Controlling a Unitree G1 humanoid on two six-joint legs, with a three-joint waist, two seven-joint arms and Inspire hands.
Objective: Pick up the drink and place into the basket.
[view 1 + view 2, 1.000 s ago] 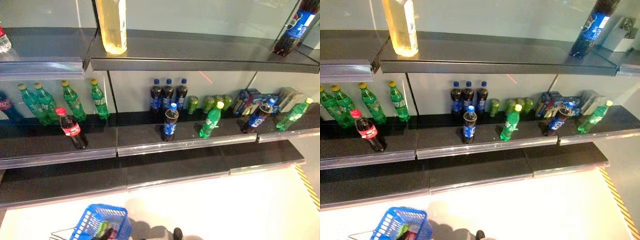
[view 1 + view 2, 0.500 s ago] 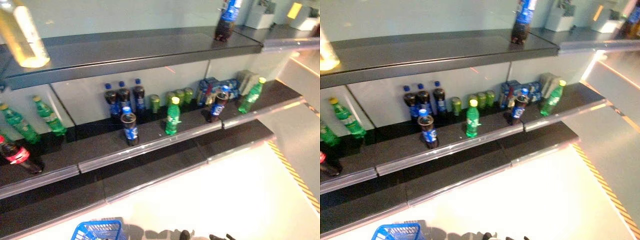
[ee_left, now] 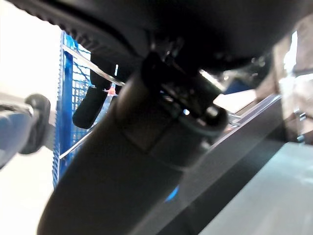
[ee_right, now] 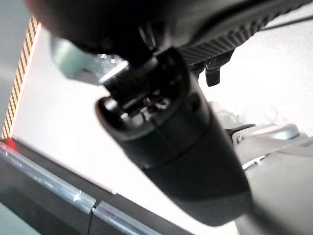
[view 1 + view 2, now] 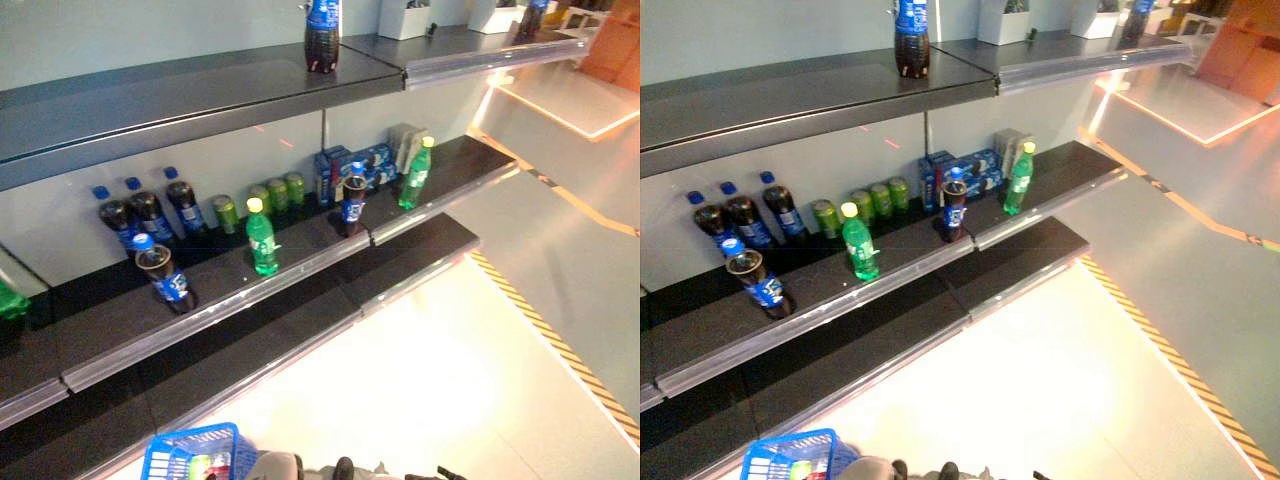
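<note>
The blue basket (image 5: 193,456) hangs low at the left in the eye views, with a green drink (image 5: 206,466) lying in it. My left hand (image 3: 146,122) is shut on its thin wire handles (image 3: 94,71); the basket's blue mesh (image 3: 67,105) shows past the hand. My right hand (image 4: 171,132) hangs over the pale floor with relaxed fingers and holds nothing. On the middle shelf (image 5: 230,300) stand a green bottle (image 5: 262,238) and a dark cola bottle with a blue label (image 5: 165,280) near the front edge.
Dark bottles (image 5: 150,212), green cans (image 5: 265,195), blue boxes (image 5: 350,165), another dark bottle (image 5: 352,200) and a green bottle (image 5: 415,175) stand further along that shelf. A cola bottle (image 5: 322,30) stands on the top shelf. A striped floor line (image 5: 540,330) runs at the right.
The camera has swung to the right, so the shelves have shifted left in the picture. The blue basket still hangs low at the left. No bottle on the shelf has moved.
</note>
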